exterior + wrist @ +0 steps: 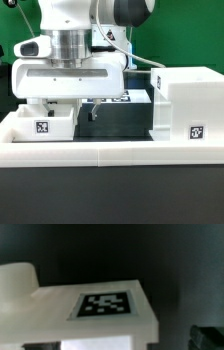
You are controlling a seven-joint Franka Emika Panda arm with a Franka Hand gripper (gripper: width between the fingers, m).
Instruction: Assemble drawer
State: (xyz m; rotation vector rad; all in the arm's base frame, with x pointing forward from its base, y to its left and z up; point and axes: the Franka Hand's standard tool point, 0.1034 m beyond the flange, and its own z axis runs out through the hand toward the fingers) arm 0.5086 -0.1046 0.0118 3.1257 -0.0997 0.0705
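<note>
A small white drawer tray (45,125) with a tag on its front sits on the black table at the exterior view's left, against the low wall. My gripper (68,110) hangs right over it, jaws spread, and one dark finger (90,112) stands clear of the tray's side. In the wrist view the tray (105,322) with its tag fills the middle between the jaws of my gripper (120,343). A dark finger (205,336) stands apart from the tray's edge. The tall white box (185,105) with a tag stands at the exterior view's right. I cannot make out a second tray.
The low white wall (100,152) runs along the front of the table. The marker board (122,98) lies behind the gripper, between tray and box. A white rounded shape (15,280) beside the tray in the wrist view is too blurred to name.
</note>
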